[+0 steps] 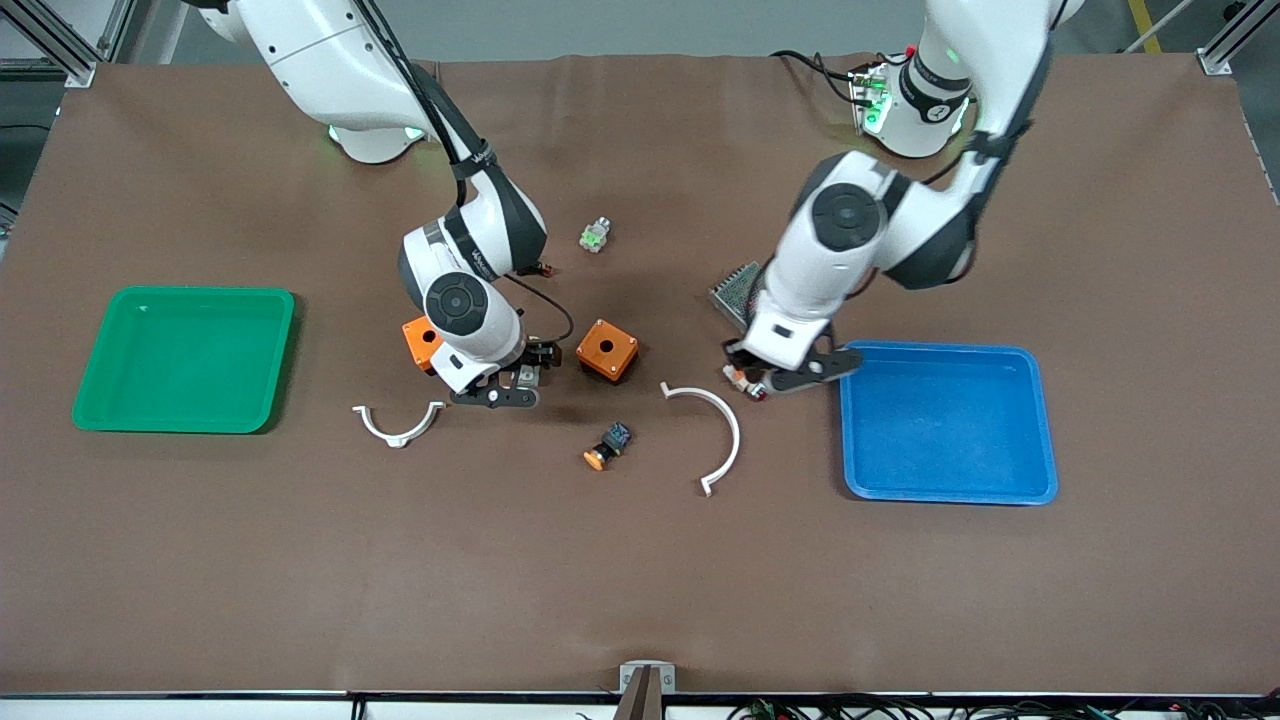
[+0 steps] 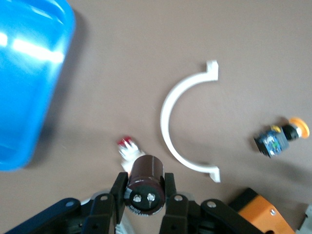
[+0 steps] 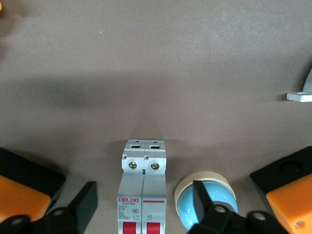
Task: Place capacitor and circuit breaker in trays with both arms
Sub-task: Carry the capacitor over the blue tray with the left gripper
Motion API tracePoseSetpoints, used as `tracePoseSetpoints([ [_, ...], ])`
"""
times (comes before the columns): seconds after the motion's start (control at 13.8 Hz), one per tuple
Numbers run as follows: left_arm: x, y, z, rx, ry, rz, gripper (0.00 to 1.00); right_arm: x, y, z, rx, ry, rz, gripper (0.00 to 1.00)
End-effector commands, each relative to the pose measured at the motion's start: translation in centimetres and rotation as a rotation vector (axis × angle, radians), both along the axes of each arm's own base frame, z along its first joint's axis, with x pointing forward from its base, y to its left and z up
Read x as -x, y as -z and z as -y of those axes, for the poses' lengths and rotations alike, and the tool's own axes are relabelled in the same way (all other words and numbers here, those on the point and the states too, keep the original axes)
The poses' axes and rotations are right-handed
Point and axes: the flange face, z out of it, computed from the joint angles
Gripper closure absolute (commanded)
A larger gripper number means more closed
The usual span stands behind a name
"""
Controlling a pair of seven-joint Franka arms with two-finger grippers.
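In the left wrist view my left gripper is shut on the capacitor, a dark cylinder with two pale terminals on its end. It holds it well above the table beside a small white part with a red tip. In the front view the left gripper is next to the blue tray. My right gripper is open, one finger on each side of the white-grey circuit breaker with red toggles, which lies on the table. In the front view the right gripper hides the breaker.
A green tray lies at the right arm's end. Orange boxes flank the right gripper. A blue-and-cream round cap lies beside the breaker. Two white arcs, an orange-tipped button and a mesh block lie around.
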Motion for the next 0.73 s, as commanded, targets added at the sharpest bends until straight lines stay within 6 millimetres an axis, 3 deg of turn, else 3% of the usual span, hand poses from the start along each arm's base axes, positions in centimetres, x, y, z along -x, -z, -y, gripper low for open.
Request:
tracePoseSetpoints([
  [0.0, -1.0, -0.5, -4.6, -0.043, 0.05, -0.031, 1.0, 0.0, -0.1, 0.2, -0.011, 0.017, -0.014, 0.43],
  [0.15, -2.2, 0.1, -8.4, -0.067, 0.075, -0.069, 1.0, 0.0, -0.1, 0.2, -0.011, 0.017, -0.014, 0.58],
  [0.36, -3.6, 1.7, -14.6, -0.1, 0.132, -0.098, 1.0, 0.4, -0.1, 0.2, 0.001, 0.012, -0.039, 0.68],
  [0.51, -4.1, 3.0, -18.0, -0.142, 0.155, -0.113, 1.0, 0.4, -0.7, 0.3, 0.006, 0.013, -0.055, 0.7],
  [0.65, -4.4, 4.1, -20.5, -0.169, 0.156, -0.13, 1.0, 0.1, -2.9, 0.6, 0.008, 0.014, -0.069, 0.7],
])
